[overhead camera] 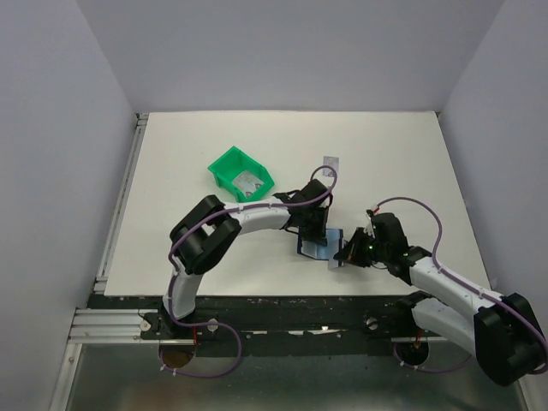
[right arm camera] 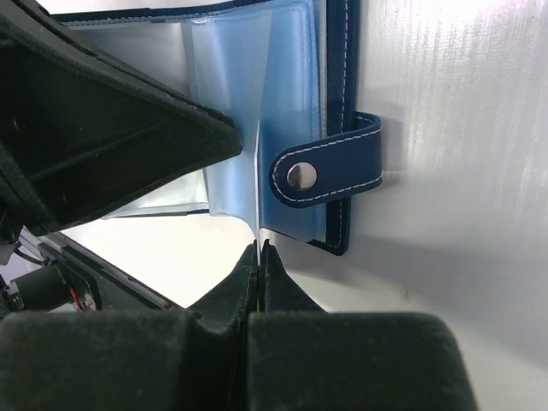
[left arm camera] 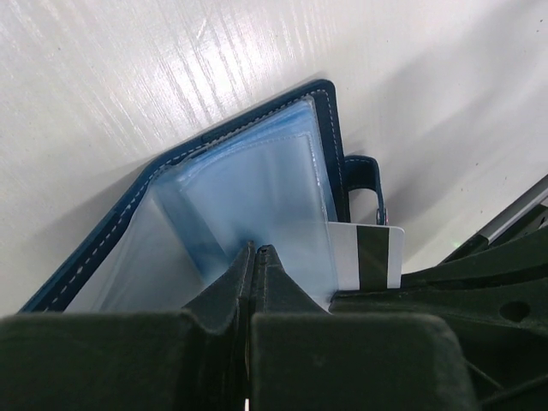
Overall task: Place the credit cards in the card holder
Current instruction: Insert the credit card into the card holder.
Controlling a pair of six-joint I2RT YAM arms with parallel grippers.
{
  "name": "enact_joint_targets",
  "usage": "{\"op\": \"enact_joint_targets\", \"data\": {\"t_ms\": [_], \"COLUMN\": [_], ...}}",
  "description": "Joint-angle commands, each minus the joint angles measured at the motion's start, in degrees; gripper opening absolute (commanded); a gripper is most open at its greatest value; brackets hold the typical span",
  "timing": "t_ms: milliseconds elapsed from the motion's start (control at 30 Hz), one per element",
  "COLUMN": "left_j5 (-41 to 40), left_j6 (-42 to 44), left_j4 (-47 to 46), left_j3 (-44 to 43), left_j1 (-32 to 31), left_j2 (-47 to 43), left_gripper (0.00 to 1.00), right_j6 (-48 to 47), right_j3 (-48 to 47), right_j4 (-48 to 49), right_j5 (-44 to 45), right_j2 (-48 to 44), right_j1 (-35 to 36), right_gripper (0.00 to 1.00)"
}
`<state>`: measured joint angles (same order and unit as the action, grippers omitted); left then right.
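Two grippers meet at the card holder (overhead camera: 313, 246), which lies open on the table (overhead camera: 188, 248), near the front edge and a little right of the middle. The left gripper (left arm camera: 257, 250) is closed on the card holder: its fingers pinch one of the clear sleeves (left arm camera: 265, 184) and lift it up. The right gripper (right arm camera: 259, 248) has its fingers tight together on the striped card (left arm camera: 370, 255), held on edge just beside the snap tab (right arm camera: 330, 171) at the holder's right side. The card's front end touches the sleeves, but I cannot tell if it is already in a pocket. A second card (overhead camera: 332, 161) lies flat farther back on the table, well apart from the holder. The green bin (overhead camera: 228, 167) stands to the left of it.
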<state>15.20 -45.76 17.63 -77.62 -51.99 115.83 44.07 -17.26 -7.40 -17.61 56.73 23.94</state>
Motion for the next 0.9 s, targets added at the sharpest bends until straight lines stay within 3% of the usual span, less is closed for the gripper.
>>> {"op": "enact_joint_targets", "data": {"t_ms": [0,467,867], "left_j5": [1.41,-1.93,-2.98], "left_j6": [1.28,1.11,1.55], "left_j4": [-3.04,-3.83,-2.95], "left_j3": [2.48,6.78,9.33], "left_j1": [-0.31,1.27,3.73], "left_j2": [-4.55,-14.40,-16.78], "left_gripper": [0.00,0.00,0.00], "right_j6": [0.13,-0.92,-2.76], "right_j3": [-0.23,-1.02,-2.96], "right_j4": [2.65,6.34,11.53], "right_j5": [-1.90,-5.42,-11.31], "right_j2": [0.92,0.13,3.03], "right_j1": [0.31,0.31,0.31], "right_gripper": [0.00,0.01,0.00]}}
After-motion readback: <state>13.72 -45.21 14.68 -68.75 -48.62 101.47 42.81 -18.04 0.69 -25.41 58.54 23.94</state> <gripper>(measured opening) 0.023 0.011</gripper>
